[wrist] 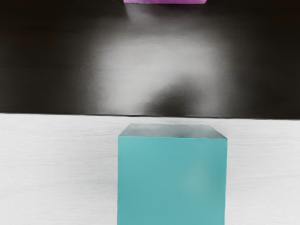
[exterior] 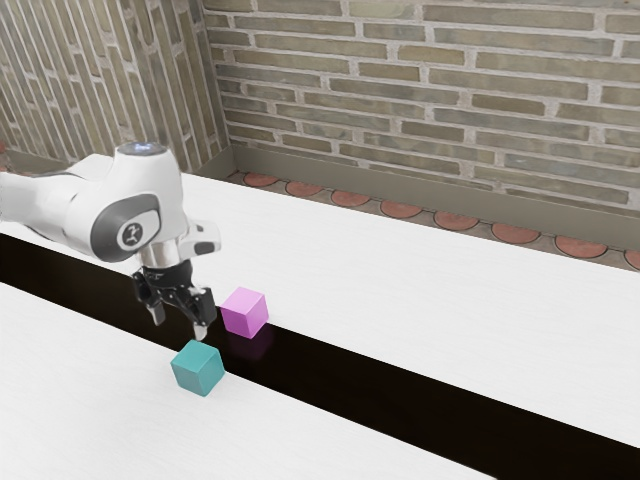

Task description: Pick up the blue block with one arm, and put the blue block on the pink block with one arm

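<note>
A: Gripper [exterior: 178, 322] state?
B: Fingers apart, nothing between them. It points down and hangs just above the blue block [exterior: 196, 367], a little toward the far side of it. Not touching it.

A: Where's the blue block?
B: On the near white strip of the table [exterior: 450, 290], right at the edge of the dark band [exterior: 400, 385]. It sits flat and upright. In the wrist view, the blue block [wrist: 171, 178] is directly under the hand, with the dark band [wrist: 70, 61] beyond it.

A: And the pink block?
B: The pink block [exterior: 244, 311] is at the far edge of the dark band, near the blue one but apart from it, toward the exterior view's right. The wrist view catches the edge of the pink block [wrist: 165, 2] across the band.

A: Any writing?
B: A small white mark on the dark round cap of the arm [exterior: 110, 215]. It's too small to read.

A: Arm pose?
B: It comes in from the exterior view's left, white links bent over, wrist turned straight down. There's a brick wall [exterior: 450, 90] behind the table.
</note>
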`<state>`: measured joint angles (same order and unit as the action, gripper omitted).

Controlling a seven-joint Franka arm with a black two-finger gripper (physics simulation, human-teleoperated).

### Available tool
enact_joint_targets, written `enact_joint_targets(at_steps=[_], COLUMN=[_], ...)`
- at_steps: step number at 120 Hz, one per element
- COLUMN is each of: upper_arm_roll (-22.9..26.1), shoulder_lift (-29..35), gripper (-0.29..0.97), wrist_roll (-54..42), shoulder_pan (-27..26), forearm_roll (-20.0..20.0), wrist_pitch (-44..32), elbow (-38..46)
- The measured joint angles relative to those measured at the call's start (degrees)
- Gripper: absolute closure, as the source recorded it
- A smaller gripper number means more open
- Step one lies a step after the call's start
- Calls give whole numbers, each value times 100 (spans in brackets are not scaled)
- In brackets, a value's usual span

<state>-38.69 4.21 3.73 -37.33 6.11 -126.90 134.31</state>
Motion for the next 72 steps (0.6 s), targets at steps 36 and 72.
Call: enact_joint_targets(at_steps=[36, 72], upper_arm_roll=[-8, -24], shoulder_lift=[347, 376], gripper=[2, 3], wrist_roll=[-323, -513], shoulder_pan=[-186, -135], forearm_roll=[-25, -161], wrist_pitch=[-1544, -1885], elbow=[876, 1177])
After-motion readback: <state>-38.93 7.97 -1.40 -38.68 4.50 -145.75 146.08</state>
